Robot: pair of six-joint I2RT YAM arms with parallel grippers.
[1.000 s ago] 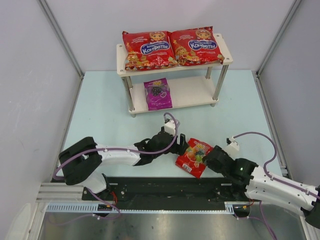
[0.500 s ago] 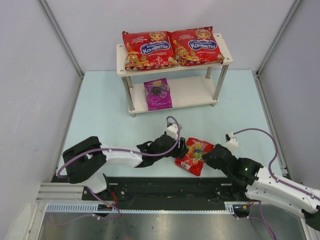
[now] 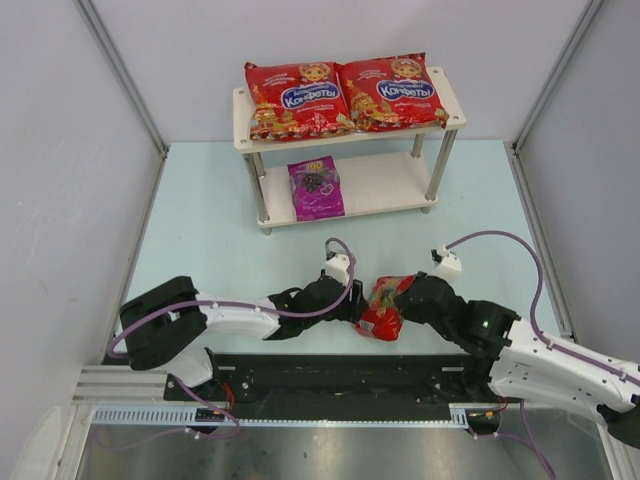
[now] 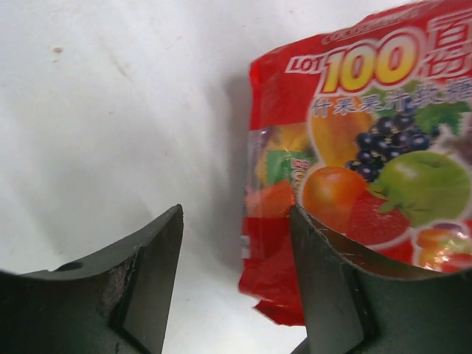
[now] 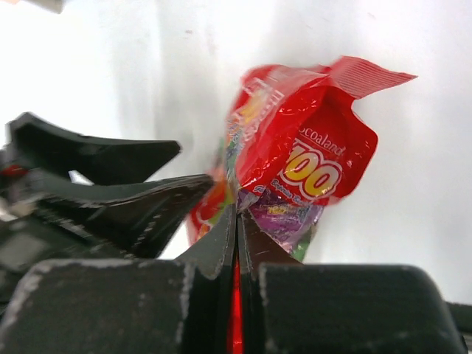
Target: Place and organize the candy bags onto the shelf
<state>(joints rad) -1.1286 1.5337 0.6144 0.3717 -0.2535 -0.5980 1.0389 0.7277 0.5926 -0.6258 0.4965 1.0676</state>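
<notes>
The small red bag point(image 3: 385, 305) sits on the pale blue table point(image 3: 200, 230) at the near side, between the two grippers and well apart from the shelf point(image 3: 395, 188). It is crumpled and folded up on itself, with its printed face of fruit and gummies turned toward the left arm.

The right gripper point(image 3: 412, 298) reaches in from the right. Its wrist view shows its fingers pressed together on a fold of the small red bag point(image 5: 310, 158), with a thin strip of red plastic pinched between them at the right gripper point(image 5: 236, 221). From these views it is hard to say whether the bag rests on the table or is raised a little off it.

The left gripper point(image 3: 352, 303) comes in from the left with its fingers spread. In its wrist view the left gripper point(image 4: 236, 221) has bare table showing in the gap. The small red bag point(image 4: 354, 140) lies mostly beyond the right-hand finger, with only its lower corner reaching into the gap. Nothing is clamped there.

The shelf stands at the far middle of the table. On its top board the left large red bag point(image 3: 297, 98) and the right large red bag point(image 3: 392, 90) lie flat side by side, touching. On the lower board the purple bag point(image 3: 316, 187) lies at the left end.
</notes>
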